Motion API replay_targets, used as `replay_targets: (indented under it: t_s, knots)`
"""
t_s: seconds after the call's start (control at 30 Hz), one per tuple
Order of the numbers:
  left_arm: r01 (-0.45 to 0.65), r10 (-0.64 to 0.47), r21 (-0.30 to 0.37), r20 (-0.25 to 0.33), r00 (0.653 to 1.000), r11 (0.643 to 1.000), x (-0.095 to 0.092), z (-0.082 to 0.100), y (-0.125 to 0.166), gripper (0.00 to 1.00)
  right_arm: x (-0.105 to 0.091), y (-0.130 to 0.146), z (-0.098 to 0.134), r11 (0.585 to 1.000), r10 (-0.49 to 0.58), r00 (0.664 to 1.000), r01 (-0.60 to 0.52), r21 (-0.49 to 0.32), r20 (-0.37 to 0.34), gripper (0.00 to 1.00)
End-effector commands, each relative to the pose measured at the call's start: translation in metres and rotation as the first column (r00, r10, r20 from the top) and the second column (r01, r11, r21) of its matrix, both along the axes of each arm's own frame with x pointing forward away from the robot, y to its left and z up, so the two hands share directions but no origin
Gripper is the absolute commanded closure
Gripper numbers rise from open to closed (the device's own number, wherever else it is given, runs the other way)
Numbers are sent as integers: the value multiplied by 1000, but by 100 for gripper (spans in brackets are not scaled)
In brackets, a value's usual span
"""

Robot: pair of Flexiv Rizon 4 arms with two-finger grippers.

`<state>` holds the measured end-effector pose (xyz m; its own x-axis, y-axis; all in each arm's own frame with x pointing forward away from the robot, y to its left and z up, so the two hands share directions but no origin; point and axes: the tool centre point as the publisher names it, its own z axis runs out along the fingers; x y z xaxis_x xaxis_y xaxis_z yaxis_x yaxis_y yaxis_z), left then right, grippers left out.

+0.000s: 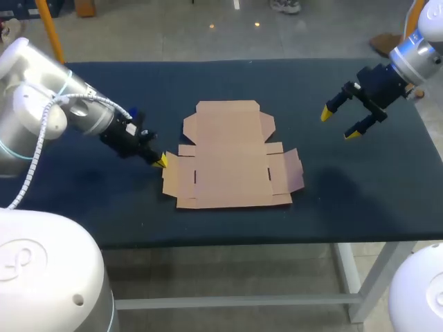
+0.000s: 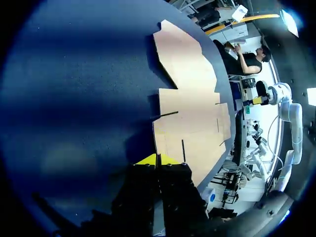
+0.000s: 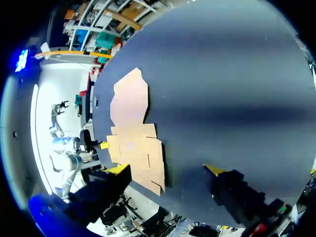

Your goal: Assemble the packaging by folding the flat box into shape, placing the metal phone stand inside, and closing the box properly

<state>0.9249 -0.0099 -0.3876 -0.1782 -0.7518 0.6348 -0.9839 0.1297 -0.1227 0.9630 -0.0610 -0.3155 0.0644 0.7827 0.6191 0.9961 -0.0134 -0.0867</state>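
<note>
Folding the flat box (image 1: 228, 155) into shape is judged to be the step in hand, and barely begun, since every panel lies flat on the surface (image 1: 346, 187). It would be done well if a side flap (image 1: 176, 176) were caught at its outer edge and raised along its crease rather than dragged. The box should be steadied by the other arm so that it is not shoved aside.

From the head view, the left pincer (image 1: 160, 160) is seen low at the box's left edge, touching that flap, tips drawn together. Whether card is nipped between them cannot be told. The right pincer (image 1: 339, 123) is held above the surface, well apart from the box on its right, spread wide and empty. No metal phone stand is to be seen.

From the left wrist view, the left pincer (image 2: 157, 160) is shown closed right at the box's (image 2: 192, 123) edge, the card stretching ahead of it.

From the right wrist view, the right pincer (image 3: 164, 170) is shown wide open, nothing held, with the box (image 3: 133, 138) lying flat well ahead.
</note>
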Motion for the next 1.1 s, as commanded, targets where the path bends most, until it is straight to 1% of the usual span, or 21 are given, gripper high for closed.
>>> replay_targets:
  t_s: [0.03, 0.1, 0.13, 0.27, 0.4, 0.57, 0.6, 0.67, 0.83, 1.1]
  knots:
    - [-5, 5, -5, 22, 1000, 1000, -18, 9, 10, 100, 1, -1, 0, 1000, 3, 1000, -3, 3, -3, 0]
    - [19, -18, -25, 22, 1000, 1000, -22, 11, 12, 100, 1, -1, 0, 1000, 3, 1000, -3, 3, -3, 0]
    - [8, -8, -18, 30, 1000, 1000, -25, 12, 13, 100, 1, -1, 0, 1000, 3, 1000, -3, 3, -3, 0]
    - [7, -6, -23, 30, 1000, 1000, -31, 8, 11, 100, 1, -1, 0, 1000, 3, 1000, -3, 3, -3, 0]
    - [-25, 27, -40, 38, 999, 999, -33, 5, 11, 100, 1, -1, 0, 1000, 3, 1000, -3, 3, -3, 0]
    - [-44, 46, -63, 40, 998, 997, -27, 3, 13, 100, 1, -1, 0, 1000, 3, 1000, -3, 3, -3, 0]
    - [-48, 52, -77, 39, 998, 996, -26, 3, 13, 100, 1, -1, 0, 1000, 3, 1000, -3, 3, -3, 0]
    - [-53, 56, -77, 38, 998, 996, -23, 2, 12, 100, 1, -1, 0, 1000, 3, 1000, -3, 3, -3, 0]
    - [-78, 84, -109, 49, 995, 991, -17, 5, 14, 100, 1, -1, 0, 1000, 3, 1000, -3, 3, -3, 0]
    - [-115, 124, -141, 50, 991, 983, -8, 5, 13, 100, 1, -1, 0, 1000, 3, 1000, -3, 3, -3, 0]
